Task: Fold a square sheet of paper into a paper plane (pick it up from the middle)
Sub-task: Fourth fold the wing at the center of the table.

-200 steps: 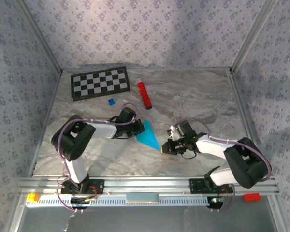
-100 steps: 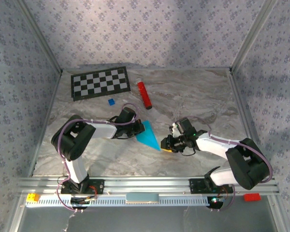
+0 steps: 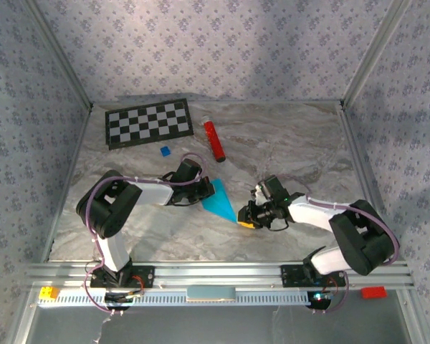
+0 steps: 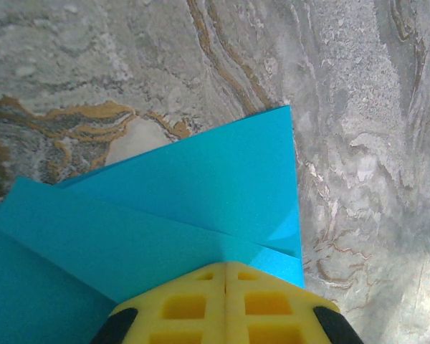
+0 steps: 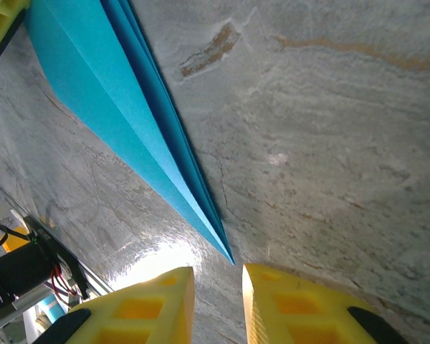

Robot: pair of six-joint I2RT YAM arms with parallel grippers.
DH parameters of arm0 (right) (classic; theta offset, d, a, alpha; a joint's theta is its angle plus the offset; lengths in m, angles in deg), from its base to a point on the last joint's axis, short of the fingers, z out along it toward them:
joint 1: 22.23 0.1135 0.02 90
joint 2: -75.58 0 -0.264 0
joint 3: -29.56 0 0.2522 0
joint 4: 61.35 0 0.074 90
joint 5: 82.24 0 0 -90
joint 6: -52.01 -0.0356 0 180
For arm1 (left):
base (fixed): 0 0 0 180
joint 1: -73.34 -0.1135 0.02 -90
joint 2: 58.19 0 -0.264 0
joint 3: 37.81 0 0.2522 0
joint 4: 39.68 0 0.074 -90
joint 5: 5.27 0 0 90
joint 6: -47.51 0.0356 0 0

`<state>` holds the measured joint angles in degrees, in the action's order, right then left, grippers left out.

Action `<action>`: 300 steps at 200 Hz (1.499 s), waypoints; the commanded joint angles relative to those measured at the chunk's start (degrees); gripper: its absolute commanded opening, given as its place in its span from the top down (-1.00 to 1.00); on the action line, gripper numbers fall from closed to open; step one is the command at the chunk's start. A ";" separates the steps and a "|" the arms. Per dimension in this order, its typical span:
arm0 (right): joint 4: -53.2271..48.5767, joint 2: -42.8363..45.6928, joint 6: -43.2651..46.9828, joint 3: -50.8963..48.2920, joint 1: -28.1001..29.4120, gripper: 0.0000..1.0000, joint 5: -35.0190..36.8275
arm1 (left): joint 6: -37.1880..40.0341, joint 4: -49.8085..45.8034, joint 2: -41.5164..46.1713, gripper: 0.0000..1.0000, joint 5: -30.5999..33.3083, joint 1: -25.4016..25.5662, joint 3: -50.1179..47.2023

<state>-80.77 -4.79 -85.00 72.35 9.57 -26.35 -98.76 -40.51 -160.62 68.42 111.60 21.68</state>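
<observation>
The paper plane point(image 3: 219, 201) is a slim cyan-blue folded dart lying flat on the marble table, its point toward the right arm. My left gripper point(image 3: 203, 195) is shut, and its yellow fingertips point(image 4: 201, 287) press down on the dart's wide end point(image 4: 201, 186). My right gripper point(image 3: 245, 221) is open with a narrow gap. In the right wrist view the dart's layered point point(image 5: 122, 107) ends just ahead of the right gripper point(image 5: 218, 276), with nothing between the fingers. The left fingertips point(image 5: 0, 21) show at the dart's far end.
A red cylinder point(image 3: 214, 140) and a tiny dark-blue block point(image 3: 165, 151) lie behind the arms, near a checkerboard point(image 3: 147, 122) at the back left. A yellow brick point(image 3: 49, 292) and a red brick point(image 3: 373, 292) sit on the front rail.
My right gripper's jaws have parted at the dart's point and the right arm has shifted slightly left. The left arm and the dart have not moved.
</observation>
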 commanded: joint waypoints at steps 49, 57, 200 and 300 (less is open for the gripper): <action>-2.90 2.22 1.78 0.01 0.21 0.50 0.01 | -0.07 -7.54 -2.03 1.00 2.72 -0.60 -0.72; -2.44 2.40 1.44 -0.19 0.28 0.49 0.14 | -0.07 -7.50 -2.00 1.00 2.70 -0.64 -0.80; -3.82 2.95 -0.59 0.34 0.36 0.45 1.36 | 0.55 -9.41 -1.98 1.00 2.78 -0.64 0.25; 1.04 -2.77 -2.35 0.67 0.41 0.43 -2.18 | 0.28 -9.02 -2.43 1.00 2.43 -0.64 0.15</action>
<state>-80.46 -6.04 -86.50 71.98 9.78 -27.64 -98.74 -42.74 -160.64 68.46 111.60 22.78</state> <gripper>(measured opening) 0.284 0.044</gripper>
